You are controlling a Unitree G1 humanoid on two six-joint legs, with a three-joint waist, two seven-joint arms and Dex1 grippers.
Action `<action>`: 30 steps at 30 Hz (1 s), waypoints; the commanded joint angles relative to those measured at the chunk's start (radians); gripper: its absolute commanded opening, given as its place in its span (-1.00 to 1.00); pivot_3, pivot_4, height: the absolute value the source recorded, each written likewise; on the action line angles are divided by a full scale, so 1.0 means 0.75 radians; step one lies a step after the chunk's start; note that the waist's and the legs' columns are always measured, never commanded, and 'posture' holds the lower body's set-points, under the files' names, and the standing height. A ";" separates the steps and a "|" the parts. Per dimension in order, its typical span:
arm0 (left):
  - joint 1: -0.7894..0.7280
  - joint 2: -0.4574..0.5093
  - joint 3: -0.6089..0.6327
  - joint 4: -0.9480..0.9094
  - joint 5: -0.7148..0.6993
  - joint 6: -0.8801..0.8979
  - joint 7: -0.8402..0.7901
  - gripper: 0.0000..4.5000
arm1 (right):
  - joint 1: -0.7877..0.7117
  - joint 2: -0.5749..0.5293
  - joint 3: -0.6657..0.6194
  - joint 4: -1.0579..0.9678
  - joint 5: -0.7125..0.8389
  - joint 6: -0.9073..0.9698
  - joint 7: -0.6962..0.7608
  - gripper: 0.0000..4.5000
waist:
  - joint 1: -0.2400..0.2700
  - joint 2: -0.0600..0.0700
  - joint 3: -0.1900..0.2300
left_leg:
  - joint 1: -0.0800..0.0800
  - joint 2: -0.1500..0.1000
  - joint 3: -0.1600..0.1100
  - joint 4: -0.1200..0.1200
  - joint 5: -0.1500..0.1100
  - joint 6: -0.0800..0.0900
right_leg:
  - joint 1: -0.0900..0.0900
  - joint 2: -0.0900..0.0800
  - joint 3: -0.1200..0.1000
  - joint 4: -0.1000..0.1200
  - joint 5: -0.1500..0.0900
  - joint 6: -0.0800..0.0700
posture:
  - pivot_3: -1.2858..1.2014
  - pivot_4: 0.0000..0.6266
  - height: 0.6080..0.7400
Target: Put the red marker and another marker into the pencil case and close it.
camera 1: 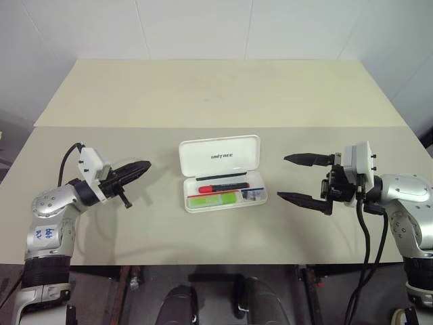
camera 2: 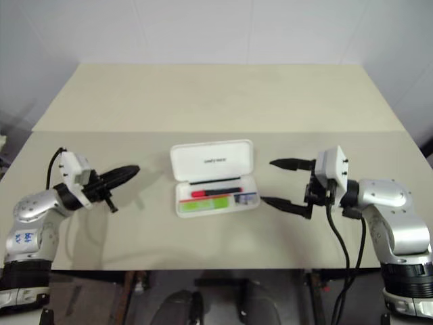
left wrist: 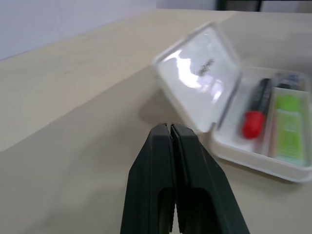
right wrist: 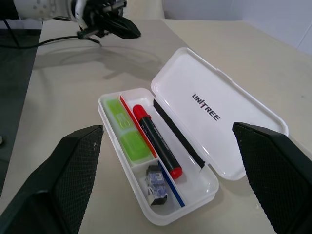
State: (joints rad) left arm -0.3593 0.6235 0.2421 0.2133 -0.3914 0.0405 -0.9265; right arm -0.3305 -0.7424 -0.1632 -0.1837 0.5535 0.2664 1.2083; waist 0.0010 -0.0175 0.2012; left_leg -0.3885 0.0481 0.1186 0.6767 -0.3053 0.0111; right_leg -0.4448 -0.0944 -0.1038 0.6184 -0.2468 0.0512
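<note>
On matte beige table (camera 1: 203, 101), glossy white hard-plastic pencil case (camera 1: 220, 157) lies open w/ slim red marker (camera 1: 222, 187) & stubby lime marker (camera 1: 215, 199) inside (left gripper (camera 1: 143, 166) pinched shut, empty; right gripper (camera 1: 292, 178) spread wide).

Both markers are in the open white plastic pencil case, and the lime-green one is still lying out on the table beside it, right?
Not quite. The thick lime-green marker is not on the table; it lies inside the open white plastic pencil case, in the compartment next to the slim black red-capped marker. The right wrist view shows this. The lid is open, as you said.
</note>
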 commanded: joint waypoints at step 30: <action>-0.425 -0.258 -0.270 0.294 0.168 -0.211 -0.101 -0.98 | -0.004 0.025 0.011 -0.051 0.007 0.069 -0.114 1.00 | 0.028 -0.001 0.000 | -0.001 -0.001 0.001 0.004 0.001 0.001 | 0.000 0.001 -0.001 0.001 0.001 0.001 | 0.03 -0.52 1.00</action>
State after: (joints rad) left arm -0.6768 0.4133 0.0485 0.4904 -0.2428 -0.0789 -0.9519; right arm -0.3342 -0.7294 -0.1504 -0.2031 0.5576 0.3461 1.1276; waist 0.0222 -0.0183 0.2014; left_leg -0.3897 0.0472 0.1193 0.6795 -0.3049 0.0117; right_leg -0.4447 -0.0932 -0.1045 0.6190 -0.2462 0.0522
